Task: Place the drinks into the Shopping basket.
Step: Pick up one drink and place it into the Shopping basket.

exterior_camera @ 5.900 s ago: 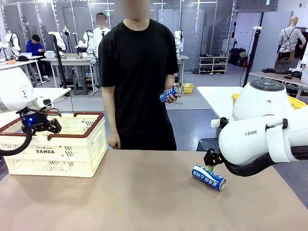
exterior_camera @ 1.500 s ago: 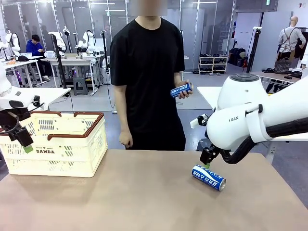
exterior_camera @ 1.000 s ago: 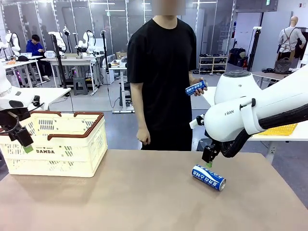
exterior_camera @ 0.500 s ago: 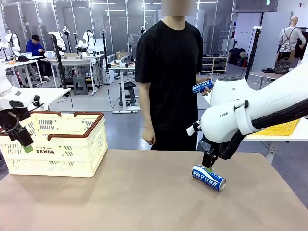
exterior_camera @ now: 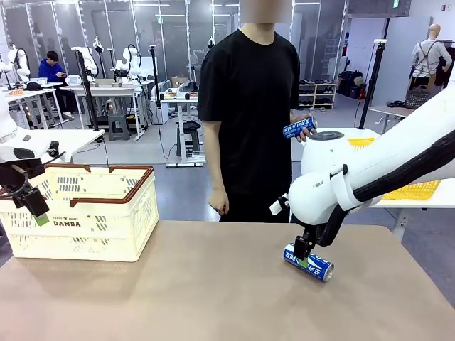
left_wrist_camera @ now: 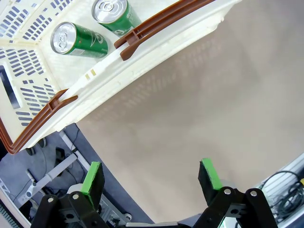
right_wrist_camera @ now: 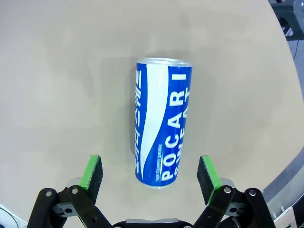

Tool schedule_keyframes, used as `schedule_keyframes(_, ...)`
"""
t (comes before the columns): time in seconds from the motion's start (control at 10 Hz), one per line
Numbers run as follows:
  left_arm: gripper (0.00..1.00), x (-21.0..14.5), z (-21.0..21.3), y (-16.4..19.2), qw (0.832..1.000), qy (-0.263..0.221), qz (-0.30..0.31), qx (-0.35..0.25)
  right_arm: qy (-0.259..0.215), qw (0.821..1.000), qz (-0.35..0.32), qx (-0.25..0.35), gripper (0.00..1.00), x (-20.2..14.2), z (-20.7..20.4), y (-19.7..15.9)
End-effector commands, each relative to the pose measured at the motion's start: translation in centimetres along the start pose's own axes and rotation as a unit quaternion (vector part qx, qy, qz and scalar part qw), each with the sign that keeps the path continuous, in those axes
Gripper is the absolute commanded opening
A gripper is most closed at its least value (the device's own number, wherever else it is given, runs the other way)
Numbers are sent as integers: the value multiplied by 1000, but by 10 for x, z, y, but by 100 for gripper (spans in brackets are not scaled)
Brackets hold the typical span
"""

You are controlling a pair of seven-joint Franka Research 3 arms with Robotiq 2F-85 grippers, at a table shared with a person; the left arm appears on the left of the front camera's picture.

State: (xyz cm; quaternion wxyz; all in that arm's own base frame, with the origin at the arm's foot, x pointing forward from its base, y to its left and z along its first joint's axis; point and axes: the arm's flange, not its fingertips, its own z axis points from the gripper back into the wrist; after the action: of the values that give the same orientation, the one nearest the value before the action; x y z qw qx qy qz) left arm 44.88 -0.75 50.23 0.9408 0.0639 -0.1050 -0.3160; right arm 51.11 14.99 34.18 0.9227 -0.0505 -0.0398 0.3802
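Right tool (right_wrist_camera: pixel 150 172) hung directly over the slim blue-and-white metal can (right_wrist_camera: pixel 164 137), jaws spread wide, one green pad to either side of the barrel and nothing gripped. It was lined up across the can's narrow width, which looked the sensible way to take something that could roll. That can lay on its side on the brown desk (exterior_camera: pixel 199 291), well apart from the cream-white slotted plastic shopping basket (exterior_camera: pixel 99 227) with the brown-red rim at the desk's left end. Left tool (left_wrist_camera: pixel 149 178) was open and empty too, hanging just outside the basket's rim, seemingly parked clear of the opening. Inside the basket sat two green metal cans (left_wrist_camera: pixel 78 40) side by side, silver tops showing, so part of the job looked done. At the far side a person's hand (exterior_camera: pixel 306 135) held another blue can (exterior_camera: pixel 296 128) up off the desk, probably the next one to be offered.
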Motion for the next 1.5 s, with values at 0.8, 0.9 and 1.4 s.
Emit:
schedule_keyframes(0.8, 100, 1, 2, -1, 1000, -1, 6, 3, -14, 1000, 15, -2, 66, 19, -43, -21)
schedule_keyframes(0.9, 100, 1, 2, -1, 1000, -1, 6, 3, -13, 1000, 11, -6, 62, 19, -42, -21)
schedule_keyframes(1.4, 100, 1, 2, -1, 1000, -1, 6, 3, -12, 1000, 1, -6, 10, 21, -44, -18)
